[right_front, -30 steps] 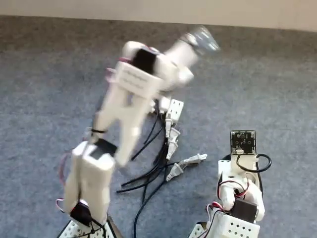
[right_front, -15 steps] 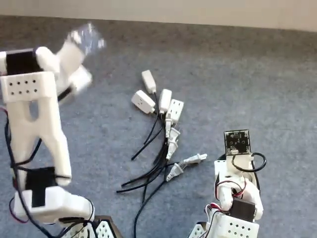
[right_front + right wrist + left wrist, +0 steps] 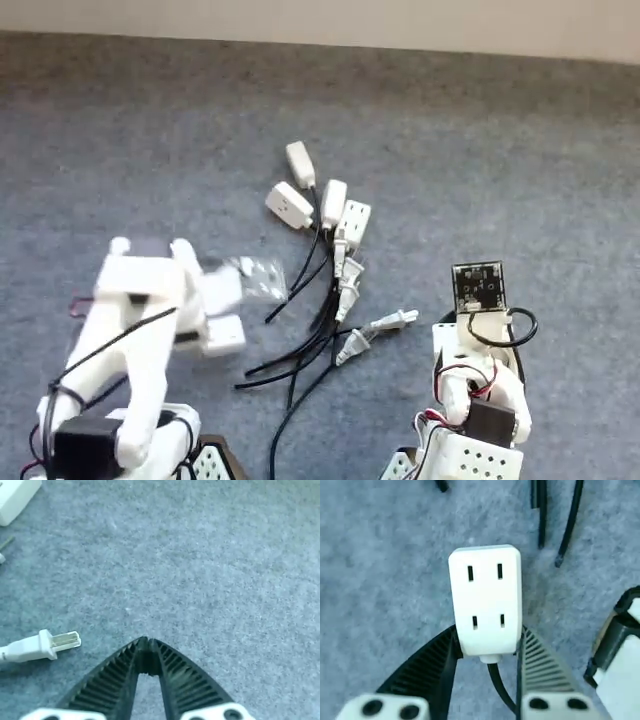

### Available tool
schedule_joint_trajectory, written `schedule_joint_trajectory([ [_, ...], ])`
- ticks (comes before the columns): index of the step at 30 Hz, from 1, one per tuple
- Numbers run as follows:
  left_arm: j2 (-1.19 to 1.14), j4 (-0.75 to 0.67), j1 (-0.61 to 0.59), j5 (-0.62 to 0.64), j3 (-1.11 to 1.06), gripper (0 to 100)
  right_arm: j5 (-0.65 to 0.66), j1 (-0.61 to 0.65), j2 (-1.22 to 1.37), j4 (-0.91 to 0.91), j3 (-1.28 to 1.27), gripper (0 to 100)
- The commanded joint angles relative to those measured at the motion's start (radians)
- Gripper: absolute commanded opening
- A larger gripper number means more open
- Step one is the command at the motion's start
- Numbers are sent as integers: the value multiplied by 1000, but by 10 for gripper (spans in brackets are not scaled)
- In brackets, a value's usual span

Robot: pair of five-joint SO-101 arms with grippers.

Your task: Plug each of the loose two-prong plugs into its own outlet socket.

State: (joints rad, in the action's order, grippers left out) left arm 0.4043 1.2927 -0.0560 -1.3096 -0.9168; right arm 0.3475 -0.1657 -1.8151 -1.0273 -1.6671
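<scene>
The left gripper [image 3: 488, 630] was grasping a white outlet socket [image 3: 485, 595], with one finger against each side of its lower end. Two pairs of slots faced the wrist camera, and a black cord [image 3: 500, 690] left the socket's base. The right gripper [image 3: 148, 642] was clenched on nothing, its tips meeting low over the grey tabletop [image 3: 225, 555]. A two-prong plug [image 3: 42, 646] lay flat nearby, apart from the gripper. In the high view, a cluster of white sockets [image 3: 333, 200] lay mid-tabletop. The same plug lay unplugged at 9 o'clock from the right arm [image 3: 480, 340], and a second plug [image 3: 352, 347] lay just beside it at 8 o'clock.
</scene>
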Motion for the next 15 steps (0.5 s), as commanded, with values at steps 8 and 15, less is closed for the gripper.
schedule_joint_trajectory([
  [8,10,-189,84,147,-110,232,12,7,-4,-4,-114,15],
  [15,163,-143,82,141,-107,310,12,7,-2,-4,-114,15],
])
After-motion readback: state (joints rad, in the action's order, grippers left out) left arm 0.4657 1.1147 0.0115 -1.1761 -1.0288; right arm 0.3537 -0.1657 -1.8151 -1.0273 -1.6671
